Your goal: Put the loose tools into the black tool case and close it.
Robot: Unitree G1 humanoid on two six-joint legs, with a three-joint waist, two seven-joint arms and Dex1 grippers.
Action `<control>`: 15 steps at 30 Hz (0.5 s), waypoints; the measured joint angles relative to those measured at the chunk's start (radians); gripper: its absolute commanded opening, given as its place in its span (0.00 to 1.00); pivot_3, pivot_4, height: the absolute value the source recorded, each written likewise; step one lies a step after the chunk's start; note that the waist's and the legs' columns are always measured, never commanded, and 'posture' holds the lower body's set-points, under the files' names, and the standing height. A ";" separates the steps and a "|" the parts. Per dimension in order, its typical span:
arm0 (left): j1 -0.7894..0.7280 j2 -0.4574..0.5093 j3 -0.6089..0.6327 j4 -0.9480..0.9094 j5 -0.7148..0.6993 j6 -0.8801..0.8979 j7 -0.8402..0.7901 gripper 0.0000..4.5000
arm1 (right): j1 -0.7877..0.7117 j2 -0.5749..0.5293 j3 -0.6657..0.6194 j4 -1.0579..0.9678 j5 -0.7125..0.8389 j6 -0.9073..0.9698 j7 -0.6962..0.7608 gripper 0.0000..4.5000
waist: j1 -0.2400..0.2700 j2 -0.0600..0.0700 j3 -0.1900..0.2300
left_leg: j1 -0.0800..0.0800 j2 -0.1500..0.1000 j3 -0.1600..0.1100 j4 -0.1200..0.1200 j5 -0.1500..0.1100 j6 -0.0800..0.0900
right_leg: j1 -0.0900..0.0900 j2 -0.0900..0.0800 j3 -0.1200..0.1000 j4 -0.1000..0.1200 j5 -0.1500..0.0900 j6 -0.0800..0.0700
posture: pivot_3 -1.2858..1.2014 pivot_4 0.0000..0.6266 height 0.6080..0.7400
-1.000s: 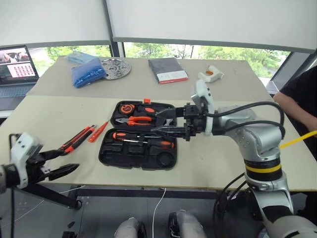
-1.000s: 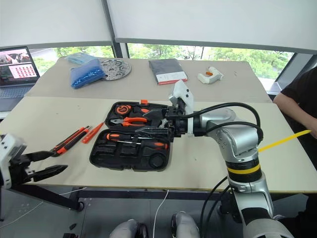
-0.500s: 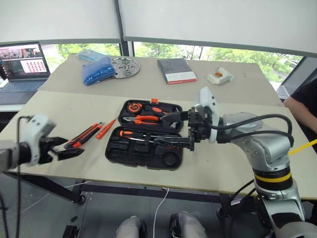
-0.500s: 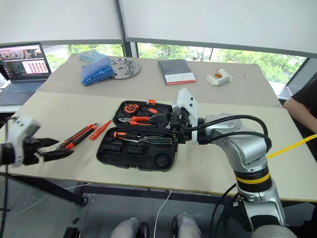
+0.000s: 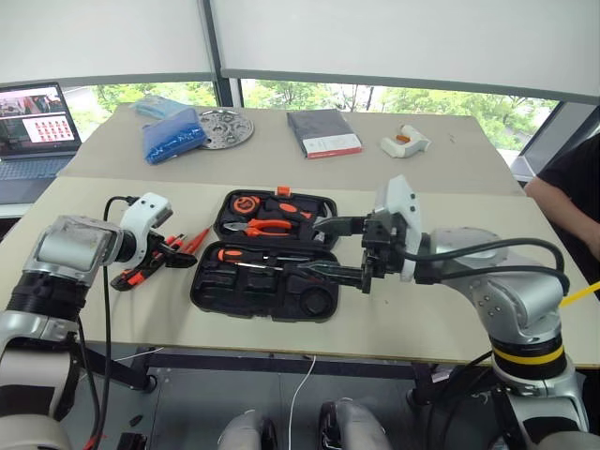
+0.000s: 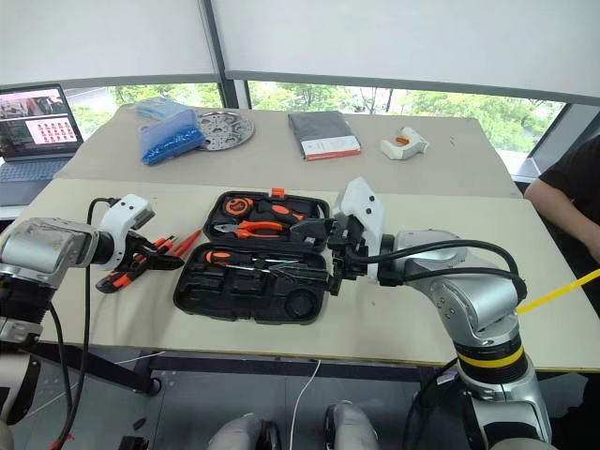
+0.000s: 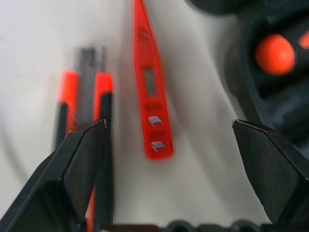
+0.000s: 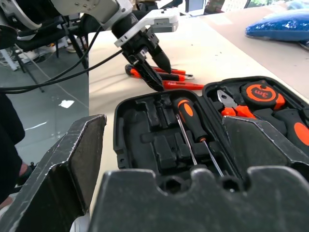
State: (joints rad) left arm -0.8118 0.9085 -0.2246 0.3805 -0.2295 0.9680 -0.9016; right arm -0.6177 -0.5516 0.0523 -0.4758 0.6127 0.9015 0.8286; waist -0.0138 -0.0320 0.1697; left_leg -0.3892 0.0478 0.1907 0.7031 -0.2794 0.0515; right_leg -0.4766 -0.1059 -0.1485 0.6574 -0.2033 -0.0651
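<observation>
The small all-orange screwdriver (image 7: 150, 92), judged light, stiff and slippery, is lying on the table (image 5: 112, 202) beside the black tool case (image 5: 267, 253) and is being straddled by the spread, empty left gripper (image 7: 169, 145), its flat mid-body being favoured for pinching.

Left of the worktop (image 5: 450, 155): an open laptop (image 5: 30, 127); on the far worktop: a blue bag (image 5: 170, 135), a metal disc (image 5: 220, 127), a grey book (image 5: 322, 132).
</observation>
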 measured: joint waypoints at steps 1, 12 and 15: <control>-0.009 -0.008 -0.008 0.010 0.010 -0.011 -0.005 1.00 | 0.000 -0.001 -0.001 -0.004 0.001 0.002 -0.005 1.00 | 0.000 0.000 0.000 | 0.000 0.000 0.000 0.000 0.000 0.000 | 0.000 0.000 0.000 0.000 0.000 0.000 | 0.52 0.24 0.84; -0.087 -0.044 -0.039 0.002 0.061 0.038 -0.063 1.00 | 0.027 -0.026 -0.006 -0.033 0.038 0.005 -0.046 1.00 | 0.007 -0.001 0.001 | -0.002 -0.001 -0.001 0.003 0.000 0.002 | 0.000 -0.001 -0.001 0.000 0.000 0.000 | 0.52 0.24 0.84; -0.093 -0.046 -0.049 -0.022 0.075 0.055 -0.064 1.00 | 0.028 -0.035 -0.006 -0.035 0.039 0.005 -0.047 1.00 | 0.009 -0.001 0.001 | -0.002 -0.001 -0.001 0.003 0.000 0.002 | 0.000 -0.001 -0.001 0.000 0.000 0.000 | 0.52 0.24 0.84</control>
State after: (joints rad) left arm -0.9050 0.8621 -0.2740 0.3587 -0.1550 1.0233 -0.9656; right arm -0.5892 -0.5861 0.0460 -0.5107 0.6514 0.9066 0.7814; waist -0.0046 -0.0331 0.1702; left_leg -0.3911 0.0471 0.1898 0.7058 -0.2792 0.0533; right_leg -0.4766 -0.1072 -0.1491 0.6575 -0.2034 -0.0650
